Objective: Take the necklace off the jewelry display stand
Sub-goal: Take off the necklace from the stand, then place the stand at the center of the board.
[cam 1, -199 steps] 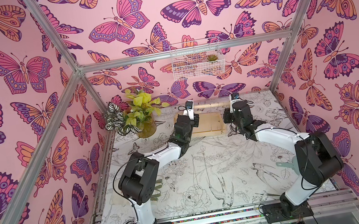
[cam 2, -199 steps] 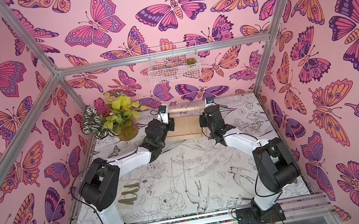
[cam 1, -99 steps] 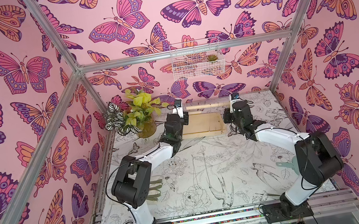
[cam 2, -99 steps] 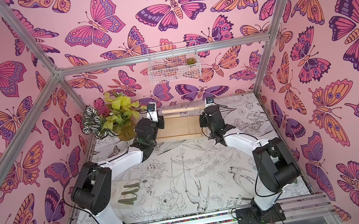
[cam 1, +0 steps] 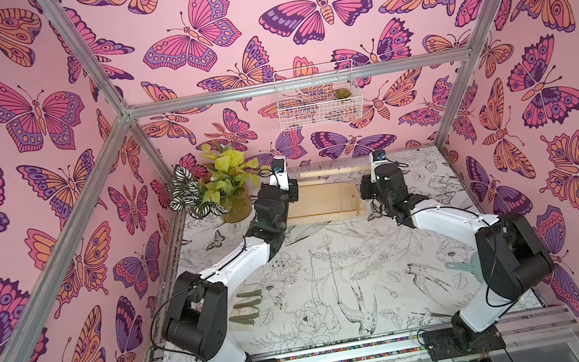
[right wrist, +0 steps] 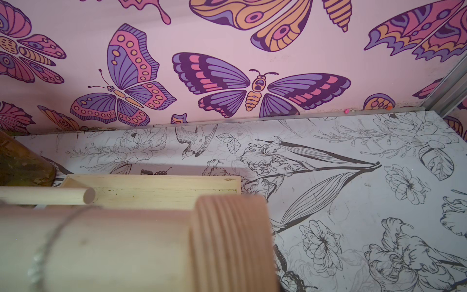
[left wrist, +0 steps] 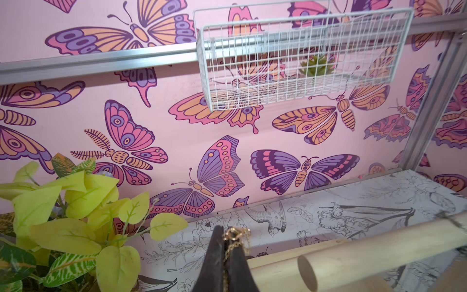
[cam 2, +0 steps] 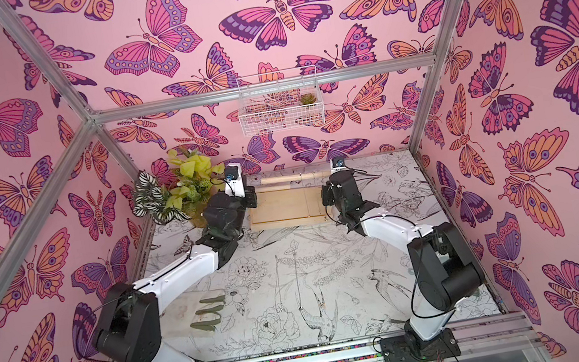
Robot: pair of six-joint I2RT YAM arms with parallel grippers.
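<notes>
Pink butterfly-printed walls closed in a table [cam 1: 335, 281] covered with black-and-white flower drawings. At its far left corner stood a potted plant [cam 1: 220, 191], its leaves just beside the left arm, and a white wire basket [cam 1: 320, 112] hung on the back wall above the far edge. The wooden stand [cam 1: 322, 200] sat at the middle of the far edge, between the two arms. Both top views showed the left gripper [left wrist: 225, 237] at the stand's left end and the right gripper [cam 1: 368, 188] at its right end, but the chain was too fine to make out there. The left wrist view showed the necklace [left wrist: 235, 233]. It was a gold chain pinched between the clamped black fingers [left wrist: 214, 257], its clasp ring poking out above their tips, just beside the left end of the round bar [left wrist: 379, 246]. The right wrist view showed a blurred wooden bar end filling its foreground, with a thin strand [right wrist: 50, 235] draped over it. The right gripper's fingers were hidden, so whether they were clenched could not be told.
</notes>
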